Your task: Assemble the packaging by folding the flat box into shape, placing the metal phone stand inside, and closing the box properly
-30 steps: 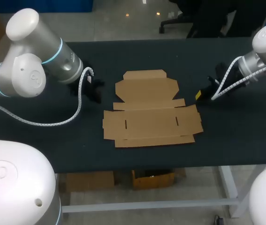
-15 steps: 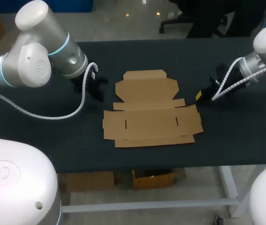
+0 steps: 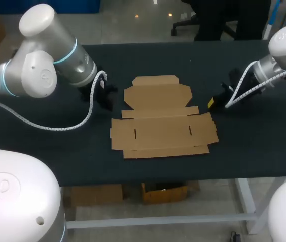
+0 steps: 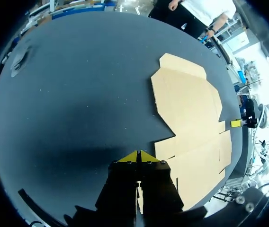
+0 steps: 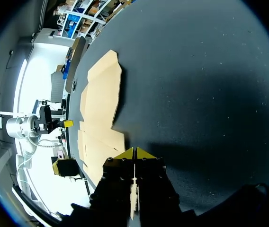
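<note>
Cardboard box [image 3: 163, 118] lies flat on the table [image 3: 254, 146], zero folds yet, both jaws clenched empty at 9 and 3 o'clock.

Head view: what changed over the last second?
Left arm swung toward the table's far side and inward, bringing the left gripper slightly closer to the flat brown cardboard box. Right gripper crept slightly toward the box. The box stayed put, unfolded.

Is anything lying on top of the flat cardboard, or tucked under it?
Nothing lies on the cardboard: its whole upper face shows, bare. It lies flat on the black table, so whatever might be beneath it is covered and cannot be seen.
</note>
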Robot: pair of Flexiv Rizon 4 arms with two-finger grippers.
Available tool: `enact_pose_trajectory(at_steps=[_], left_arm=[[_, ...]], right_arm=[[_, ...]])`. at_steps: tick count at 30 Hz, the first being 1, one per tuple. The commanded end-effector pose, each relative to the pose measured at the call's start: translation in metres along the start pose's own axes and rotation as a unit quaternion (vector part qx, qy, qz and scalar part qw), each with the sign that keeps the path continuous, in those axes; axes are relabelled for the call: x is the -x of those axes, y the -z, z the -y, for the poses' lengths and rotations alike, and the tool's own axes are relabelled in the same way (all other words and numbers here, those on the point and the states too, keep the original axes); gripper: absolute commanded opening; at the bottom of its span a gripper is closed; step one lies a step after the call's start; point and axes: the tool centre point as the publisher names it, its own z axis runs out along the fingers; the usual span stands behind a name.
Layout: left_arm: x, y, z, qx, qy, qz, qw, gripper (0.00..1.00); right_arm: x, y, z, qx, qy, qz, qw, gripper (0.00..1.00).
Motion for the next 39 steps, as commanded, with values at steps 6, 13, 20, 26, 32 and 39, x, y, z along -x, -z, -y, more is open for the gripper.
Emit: enact_pose_trajectory(at_steps=[6,13,20,26,32,39], left_arm=[[-0.003,-0.011,-0.004,-0.003,-0.004,-0.009,1.0,0.0],[-0.005,-0.017,-0.005,0.0,-0.008,-0.019,1.0,0.0],[-0.007,-0.022,-0.005,0.004,-0.009,-0.022,1.0,0.0],[-0.008,-0.025,-0.006,0.007,-0.011,-0.025,1.0,0.0],[-0.009,-0.028,-0.006,0.01,-0.012,-0.028,0.999,0.0],[-0.011,-0.031,-0.005,0.012,-0.013,-0.033,0.999,0.0]], right_arm=[[0.0,-0.011,-0.006,-0.014,0.002,-0.002,1.0,0.0],[-0.001,-0.017,-0.007,-0.019,0.005,0.001,1.0,0.0],[-0.003,-0.024,-0.008,-0.026,0.008,0.001,1.0,0.0],[-0.004,-0.028,-0.007,-0.03,0.009,0.004,1.0,0.0],[-0.001,-0.03,-0.006,-0.031,0.004,0.006,0.999,0.0],[0.001,-0.033,-0.007,-0.033,0.0,0.01,0.999,0.0]])
